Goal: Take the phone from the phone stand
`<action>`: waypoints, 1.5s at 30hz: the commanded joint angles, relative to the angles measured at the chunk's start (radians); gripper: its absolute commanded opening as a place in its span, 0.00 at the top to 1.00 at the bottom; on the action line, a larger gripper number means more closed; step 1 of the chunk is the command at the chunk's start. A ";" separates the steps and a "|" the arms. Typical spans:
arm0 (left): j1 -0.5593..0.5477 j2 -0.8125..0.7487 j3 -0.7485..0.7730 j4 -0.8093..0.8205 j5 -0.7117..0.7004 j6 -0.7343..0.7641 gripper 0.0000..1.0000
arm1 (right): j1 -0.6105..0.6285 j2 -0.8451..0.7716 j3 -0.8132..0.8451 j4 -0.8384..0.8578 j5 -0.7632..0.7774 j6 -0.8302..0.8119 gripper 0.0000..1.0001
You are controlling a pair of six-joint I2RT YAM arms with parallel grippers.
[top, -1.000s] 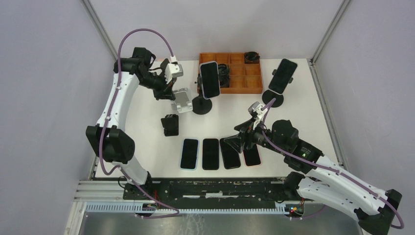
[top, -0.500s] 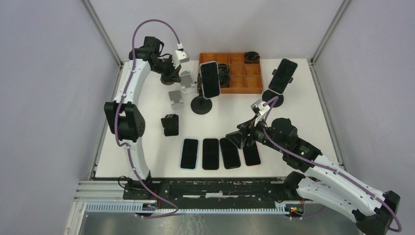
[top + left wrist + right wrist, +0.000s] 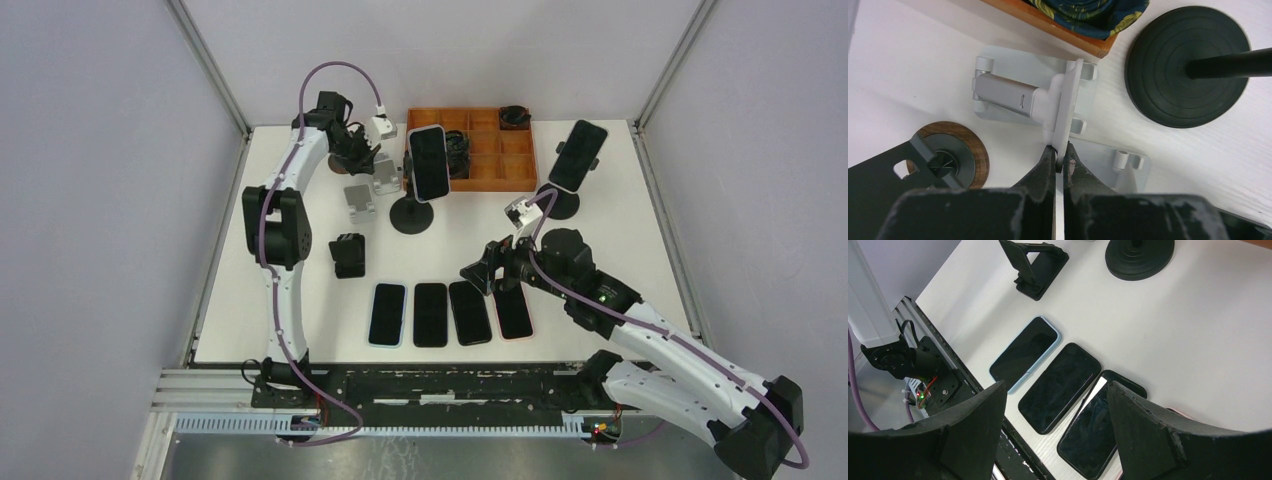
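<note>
A black phone [image 3: 428, 162] sits clamped on a black pole stand [image 3: 410, 215] in front of the orange tray. A second phone [image 3: 577, 155] sits on a similar stand [image 3: 558, 203] at the back right. My left gripper [image 3: 372, 160] [image 3: 1062, 160] is shut on the edge of the plate of a white folding phone stand [image 3: 1048, 97] [image 3: 385, 172], just left of the first phone. My right gripper [image 3: 483, 272] [image 3: 1055, 390] hangs open and empty above a row of several phones lying flat [image 3: 430, 314] [image 3: 1060, 387].
A second white stand [image 3: 360, 200] [image 3: 1118, 162] lies beside the held one. A small black stand [image 3: 347, 255] [image 3: 1035, 265] stands at centre left. The orange compartment tray [image 3: 490, 150] lies along the back. A wooden-rimmed round piece [image 3: 948, 155] shows in the left wrist view.
My left arm has swung toward the back of the table, its gripper ending by the orange tray on a white stand. My right gripper has drifted slightly left and back over the flat phones.
</note>
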 commanded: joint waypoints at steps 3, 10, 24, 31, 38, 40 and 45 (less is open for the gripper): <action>-0.018 0.046 0.054 0.097 -0.039 0.017 0.97 | -0.040 0.045 0.091 0.063 -0.026 0.001 0.19; -0.022 0.009 0.031 0.132 -0.050 -0.006 0.19 | -0.124 0.216 0.218 0.166 -0.086 -0.032 0.05; 0.002 -0.390 -0.200 -0.022 0.147 -0.010 0.00 | -0.352 0.699 0.617 0.327 -0.455 -0.064 0.02; 0.019 -0.500 -0.271 -0.255 0.245 0.060 0.00 | -0.376 0.888 0.821 0.282 -0.605 -0.117 0.02; 0.019 -0.611 -0.391 -0.278 0.300 -0.001 0.00 | -0.350 0.973 0.824 0.470 -0.750 0.018 0.02; 0.019 -0.635 -0.419 -0.277 0.309 -0.012 0.00 | -0.331 0.967 0.815 0.470 -0.751 0.012 0.04; 0.019 -0.683 -0.490 -0.205 0.308 -0.085 0.00 | -0.318 0.929 0.759 0.522 -0.718 0.051 0.33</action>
